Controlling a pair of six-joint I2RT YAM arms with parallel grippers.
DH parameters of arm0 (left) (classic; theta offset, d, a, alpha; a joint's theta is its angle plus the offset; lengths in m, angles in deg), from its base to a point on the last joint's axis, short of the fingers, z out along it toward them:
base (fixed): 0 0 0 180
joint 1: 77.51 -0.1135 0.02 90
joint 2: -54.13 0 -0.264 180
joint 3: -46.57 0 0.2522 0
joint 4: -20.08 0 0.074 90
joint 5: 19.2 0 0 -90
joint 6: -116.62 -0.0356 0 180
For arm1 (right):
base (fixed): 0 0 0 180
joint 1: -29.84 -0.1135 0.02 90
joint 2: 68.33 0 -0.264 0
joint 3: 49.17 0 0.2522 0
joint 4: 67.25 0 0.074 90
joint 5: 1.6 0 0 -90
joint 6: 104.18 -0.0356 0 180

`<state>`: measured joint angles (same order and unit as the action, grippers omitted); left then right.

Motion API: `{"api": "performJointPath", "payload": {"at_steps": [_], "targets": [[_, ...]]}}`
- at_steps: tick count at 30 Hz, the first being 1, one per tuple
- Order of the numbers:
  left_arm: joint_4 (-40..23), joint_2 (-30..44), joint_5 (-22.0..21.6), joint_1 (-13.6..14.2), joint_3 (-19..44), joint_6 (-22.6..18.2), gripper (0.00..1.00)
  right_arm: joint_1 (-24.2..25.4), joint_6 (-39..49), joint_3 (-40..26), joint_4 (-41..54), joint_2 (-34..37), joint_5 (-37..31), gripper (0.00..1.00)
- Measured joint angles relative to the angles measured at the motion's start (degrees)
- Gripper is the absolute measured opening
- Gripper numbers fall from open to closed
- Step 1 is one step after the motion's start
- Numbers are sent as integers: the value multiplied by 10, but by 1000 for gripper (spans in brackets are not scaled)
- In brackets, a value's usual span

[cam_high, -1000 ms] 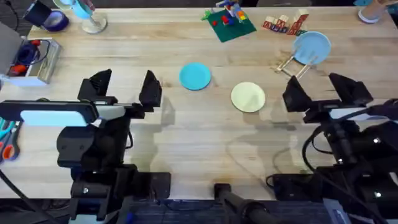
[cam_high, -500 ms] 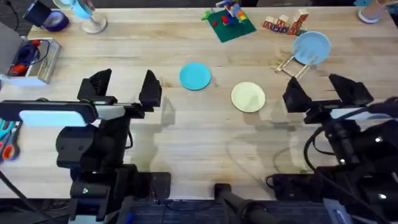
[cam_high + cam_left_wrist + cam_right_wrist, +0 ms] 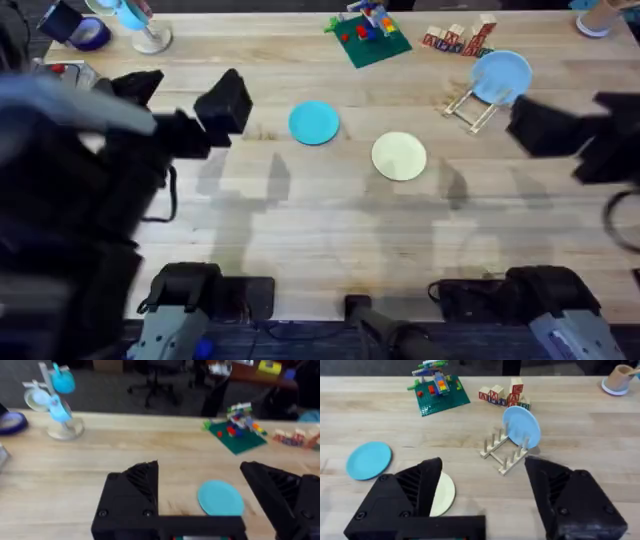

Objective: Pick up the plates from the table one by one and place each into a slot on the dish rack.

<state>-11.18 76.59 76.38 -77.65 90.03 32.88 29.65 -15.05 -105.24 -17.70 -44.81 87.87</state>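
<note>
On the table (image 3: 330, 230) a bright blue plate (image 3: 314, 122) (image 3: 220, 498) (image 3: 368, 460) lies flat, and a cream-yellow plate (image 3: 399, 156) (image 3: 445, 492) lies to its right. A light blue plate (image 3: 501, 77) (image 3: 521, 426) stands upright in the dish rack (image 3: 468, 108) (image 3: 502, 455). My left gripper (image 3: 182, 92) (image 3: 200, 480) is raised and open, to the left of the bright blue plate. My right gripper (image 3: 572, 115) (image 3: 485, 480) is also raised and open, right of the rack. Neither holds anything.
A green baseplate with bricks (image 3: 368, 35) and wooden letter blocks (image 3: 458, 40) sit at the back edge behind the rack. A mug stand (image 3: 140, 25) and a tape roll (image 3: 90, 35) are at the back left, with a cup (image 3: 600, 15) at the back right.
Both arms have risen toward the camera and now look larger and blurred. The left swung forward and left, the right moved right. The plates and rack have not moved.
</note>
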Motion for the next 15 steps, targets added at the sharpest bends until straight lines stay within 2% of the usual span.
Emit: {"api": "performJointPath", "payload": {"at_steps": [7, 15], "targets": [[-139, 190, 71, 0, 185, 3, 993, 0, 0, -213, 172, 168, 15, 995], [-342, 375, 114, 0, 372, 7, 993, 0, 0, -386, 339, 315, 52, 994]]}}
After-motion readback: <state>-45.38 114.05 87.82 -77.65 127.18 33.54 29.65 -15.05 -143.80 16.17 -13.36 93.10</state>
